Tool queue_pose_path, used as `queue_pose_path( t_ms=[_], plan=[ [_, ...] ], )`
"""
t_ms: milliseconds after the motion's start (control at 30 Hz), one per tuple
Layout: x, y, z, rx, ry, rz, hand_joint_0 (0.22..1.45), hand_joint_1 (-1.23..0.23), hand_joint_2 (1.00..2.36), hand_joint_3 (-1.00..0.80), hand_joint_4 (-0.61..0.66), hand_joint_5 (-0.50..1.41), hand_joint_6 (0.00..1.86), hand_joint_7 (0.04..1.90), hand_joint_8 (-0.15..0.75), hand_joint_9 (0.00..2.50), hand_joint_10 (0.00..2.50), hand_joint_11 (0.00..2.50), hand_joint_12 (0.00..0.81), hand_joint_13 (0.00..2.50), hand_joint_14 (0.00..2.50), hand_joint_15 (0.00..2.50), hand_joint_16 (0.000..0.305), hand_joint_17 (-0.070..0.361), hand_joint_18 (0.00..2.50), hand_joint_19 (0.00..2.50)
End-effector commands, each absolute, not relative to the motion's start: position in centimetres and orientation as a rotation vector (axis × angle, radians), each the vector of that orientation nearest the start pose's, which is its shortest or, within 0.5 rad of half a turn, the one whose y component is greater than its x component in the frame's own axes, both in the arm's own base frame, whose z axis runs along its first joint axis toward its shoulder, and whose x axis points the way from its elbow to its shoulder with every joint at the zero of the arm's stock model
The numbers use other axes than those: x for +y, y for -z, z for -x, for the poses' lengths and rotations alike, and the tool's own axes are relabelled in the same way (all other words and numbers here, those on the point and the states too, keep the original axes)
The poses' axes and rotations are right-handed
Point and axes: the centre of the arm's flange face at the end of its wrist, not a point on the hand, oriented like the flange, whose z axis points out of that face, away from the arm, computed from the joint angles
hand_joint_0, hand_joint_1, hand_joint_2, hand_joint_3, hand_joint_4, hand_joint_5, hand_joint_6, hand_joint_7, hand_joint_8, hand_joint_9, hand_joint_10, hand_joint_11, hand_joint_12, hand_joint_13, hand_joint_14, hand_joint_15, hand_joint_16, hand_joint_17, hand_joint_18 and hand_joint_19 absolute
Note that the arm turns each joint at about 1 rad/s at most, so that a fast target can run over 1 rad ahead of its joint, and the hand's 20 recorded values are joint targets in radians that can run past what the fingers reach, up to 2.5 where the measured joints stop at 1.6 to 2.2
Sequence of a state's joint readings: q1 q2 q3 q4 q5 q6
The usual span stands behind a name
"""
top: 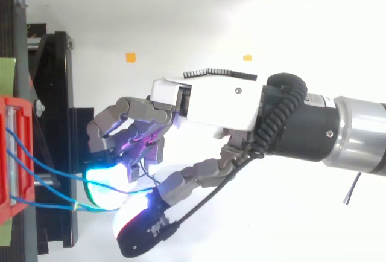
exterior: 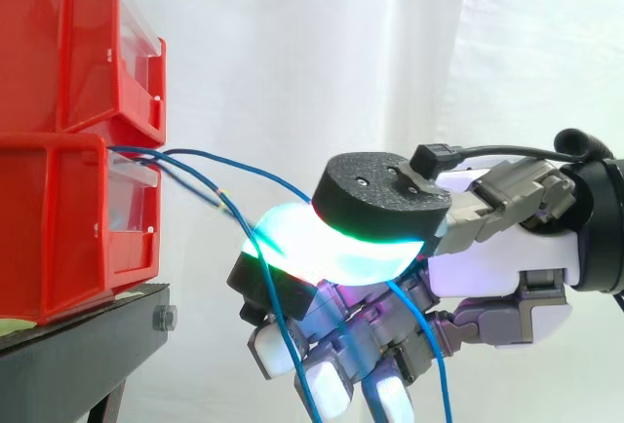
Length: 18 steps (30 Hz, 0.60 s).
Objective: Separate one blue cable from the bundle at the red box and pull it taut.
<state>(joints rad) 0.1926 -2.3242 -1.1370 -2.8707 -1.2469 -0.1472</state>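
Several thin blue cables (exterior: 244, 168) leave the front of the lower red bin (exterior: 58, 228) and run right towards my hand (exterior: 487, 267). In the top view they fan out from the red bin (top: 12, 153) and meet at the glowing fingertips (top: 102, 186). My hand (top: 205, 102) is about a hand's width from the bin, its fingers curled and its thumb pad pressed onto a finger pad. One blue cable (exterior: 292, 187) arcs into that pinch. Other strands (exterior: 283, 335) pass the pads and hang down in loose curves.
A second red bin (exterior: 58, 43) is stacked on the lower one. Both sit on a black stand (exterior: 78, 345) at the left. A white curtain is behind. Two small orange marks (top: 131, 57) lie on the white floor.
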Motion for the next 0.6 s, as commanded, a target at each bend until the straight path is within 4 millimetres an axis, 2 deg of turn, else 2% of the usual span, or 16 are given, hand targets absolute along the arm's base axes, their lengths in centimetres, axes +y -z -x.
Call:
queue_pose_path(
  t_ms=[0,133,233,267,400,467,567],
  plan=[
    [-1.64,-24.65,-77.01,1.226,-0.973,-1.188,0.68,-1.03,1.00,-0.50,0.30,-0.18,0.87,1.19,0.397,0.96,0.02,0.90,0.392,0.90,0.02,0.58,0.053,0.119,1.03,0.64],
    [-1.52,-24.63,-76.99,1.229,-0.973,-1.188,0.57,-0.97,1.00,-0.50,0.30,-0.18,0.87,1.15,0.400,0.96,0.01,0.90,0.392,0.91,0.02,0.58,0.053,0.120,1.04,0.64],
    [-1.52,-24.65,-77.01,1.228,-0.974,-1.187,0.50,-0.72,1.00,-0.50,0.31,-0.18,0.86,1.05,0.417,0.99,0.01,0.87,0.412,0.93,0.02,0.58,0.057,0.128,1.07,0.64],
    [-1.41,-24.58,-76.98,1.230,-0.975,-1.187,0.50,-0.63,1.00,-0.50,0.30,-0.18,0.85,1.05,0.420,1.00,0.01,0.85,0.414,0.93,0.02,0.58,0.057,0.128,1.07,0.65],
    [-1.22,-24.45,-76.97,1.231,-0.971,-1.189,0.53,-0.43,1.00,-0.50,0.28,-0.17,0.83,1.07,0.419,1.03,0.01,0.83,0.405,0.93,0.02,0.59,0.055,0.124,1.05,0.68],
    [-1.23,-24.56,-76.96,1.229,-0.971,-1.189,0.57,-0.40,1.00,-0.50,0.26,-0.17,0.83,1.08,0.407,1.03,0.01,0.83,0.400,0.92,0.02,0.59,0.053,0.119,1.03,0.71],
    [-1.13,-24.56,-76.96,1.229,-0.971,-1.189,0.62,-0.44,1.00,-0.50,0.26,-0.17,0.82,1.10,0.399,1.03,0.01,0.83,0.393,0.92,0.02,0.60,0.052,0.117,1.02,0.72]
  ],
)
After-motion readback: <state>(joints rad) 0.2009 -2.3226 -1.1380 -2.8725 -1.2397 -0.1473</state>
